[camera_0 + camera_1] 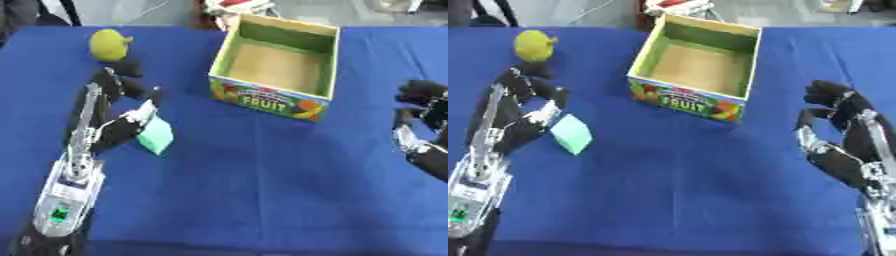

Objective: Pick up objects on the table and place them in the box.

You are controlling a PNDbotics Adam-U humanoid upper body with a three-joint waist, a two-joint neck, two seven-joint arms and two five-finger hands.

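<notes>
Left third of frame: left robot hand (122, 125) reaches in from the lower left, thumb and fingers open above a pale green flat block (157, 135). The block is lying on the blue tabletop (262, 190).

Upper left: yellow-green round fruit toy (109, 44) lies on the tabletop, just past the left fingertips, untouched.

Upper centre: open cardboard fruit box (267, 97), inside looks bare, "FRUIT" printed on the near wall.

Right edge, mid-height: right robot hand (837, 125) idle, fingers relaxed and spread, holding nothing.

Step in hand, judged: grasp of item 1, the block, with carry not yet begun. Next move calls for reaching down and grasping it, lifting it above the near wall, travelling right and up-frame over the opening, then releasing.
</notes>
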